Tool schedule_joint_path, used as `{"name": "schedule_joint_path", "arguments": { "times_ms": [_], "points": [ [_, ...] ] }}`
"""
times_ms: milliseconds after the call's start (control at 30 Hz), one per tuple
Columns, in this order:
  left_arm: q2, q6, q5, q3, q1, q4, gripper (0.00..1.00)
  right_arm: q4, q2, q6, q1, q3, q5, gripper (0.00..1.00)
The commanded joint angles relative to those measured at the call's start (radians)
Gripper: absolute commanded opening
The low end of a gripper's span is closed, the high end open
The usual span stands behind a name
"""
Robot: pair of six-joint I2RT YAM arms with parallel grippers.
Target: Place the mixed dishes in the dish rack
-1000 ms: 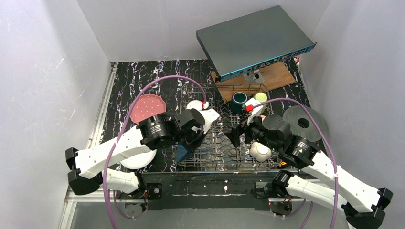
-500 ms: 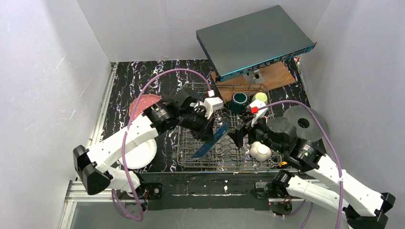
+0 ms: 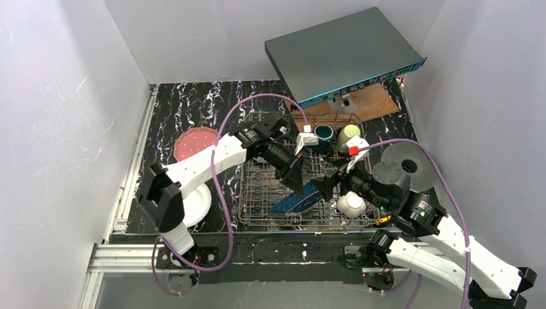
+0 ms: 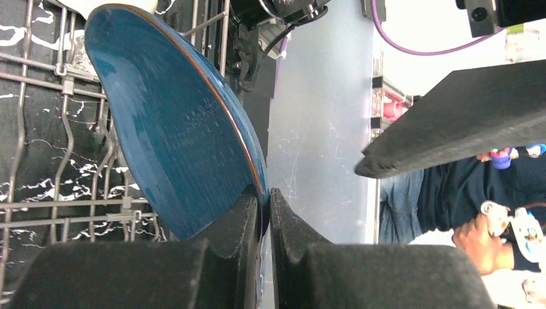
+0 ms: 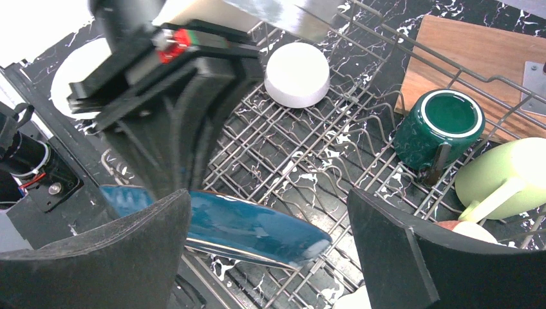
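My left gripper (image 3: 295, 177) is shut on the rim of the dark blue plate (image 3: 297, 198), which hangs tilted over the near middle of the dish rack (image 3: 257, 193). The left wrist view shows its fingers (image 4: 266, 199) pinching the plate (image 4: 174, 129) above the wires. Just right of the plate, my right gripper (image 3: 328, 184) stands open and empty. Its wrist view looks down between wide fingers (image 5: 269, 193) at the plate (image 5: 257, 228). In the rack are a dark teal mug (image 5: 441, 125), a light green mug (image 5: 508, 174) and white bowls (image 5: 297, 74) (image 3: 351, 205). A pink plate (image 3: 196, 143) and a cream plate (image 3: 193, 205) lie left of the rack.
A flat grey box with a blue edge (image 3: 344, 55) leans over a wooden board (image 3: 367, 103) behind the rack. A black disc with a centre hole (image 3: 405, 166) lies to the right. White walls close in both sides.
The left arm has swung right and forward, carrying the dark blue plate from the rack's left edge to over its middle. The right arm shifted slightly, its gripper staying open.
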Motion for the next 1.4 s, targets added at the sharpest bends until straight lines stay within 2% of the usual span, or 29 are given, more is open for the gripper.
{"name": "schedule_joint_path", "arguments": {
  "times_ms": [0,167,267,567,700,1100,1367],
  "points": [
    [0.045,0.108,0.208,0.14,0.015,-0.079,0.0,0.021,-0.018,0.002,0.002,0.011,-0.004,0.98],
    [0.142,0.256,0.272,0.234,0.026,-0.292,0.0,0.022,-0.023,0.004,0.002,0.004,-0.005,0.98],
    [0.178,0.309,0.299,0.258,0.028,-0.352,0.0,0.024,-0.023,0.004,0.001,0.003,-0.007,0.98],
    [0.224,0.284,0.374,0.251,0.029,-0.335,0.0,0.044,-0.002,0.008,0.002,0.003,-0.024,0.98],
    [0.262,0.351,0.389,0.288,0.029,-0.419,0.0,0.041,0.004,0.014,0.002,0.005,-0.029,0.98],
    [0.343,0.321,0.348,0.352,0.026,-0.394,0.0,0.039,0.006,0.011,0.001,0.008,-0.028,0.98],
    [0.417,0.428,0.301,0.406,0.02,-0.534,0.0,0.03,-0.007,0.009,0.001,0.0,-0.017,0.98]
  ]
}}
